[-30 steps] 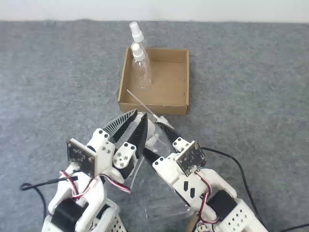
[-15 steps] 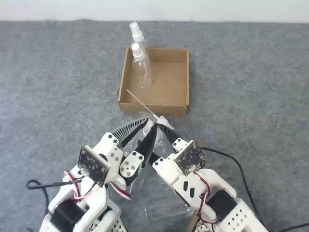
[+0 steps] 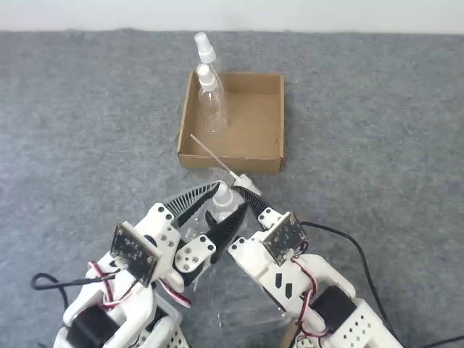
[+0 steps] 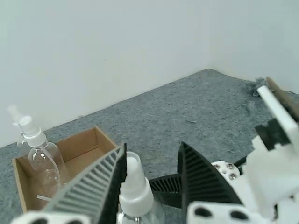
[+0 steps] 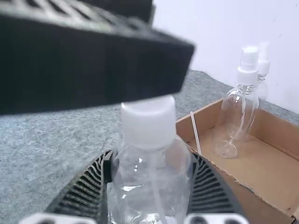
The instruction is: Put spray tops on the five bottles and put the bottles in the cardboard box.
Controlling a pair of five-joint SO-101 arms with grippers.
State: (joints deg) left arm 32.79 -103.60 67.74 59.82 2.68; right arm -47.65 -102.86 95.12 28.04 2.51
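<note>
A clear bottle (image 5: 149, 172) stands upright between the two arms, my right gripper (image 5: 149, 196) shut on its body. A white spray top (image 3: 222, 194) sits on its neck. My left gripper (image 3: 230, 196) is open, its black fingers (image 4: 98, 184) either side of that top (image 4: 134, 189); one finger is against it, the other stands apart. The cardboard box (image 3: 230, 161) lies just beyond, with two topped bottles (image 3: 212, 101) standing in its far left corner. A loose spray top (image 3: 243, 180) lies in front of the box, its thin tube (image 5: 195, 133) leaning over the front wall.
The table is covered in grey carpet (image 3: 377, 130), with free room on both sides of the box. A clear plastic container (image 3: 243, 308) sits between the arm bases at the near edge. A black cable (image 3: 348, 243) trails from the right arm.
My left gripper has drawn back toward its base and opened, uncovering the white top on the held bottle. The right arm, box and loose top have not moved.
</note>
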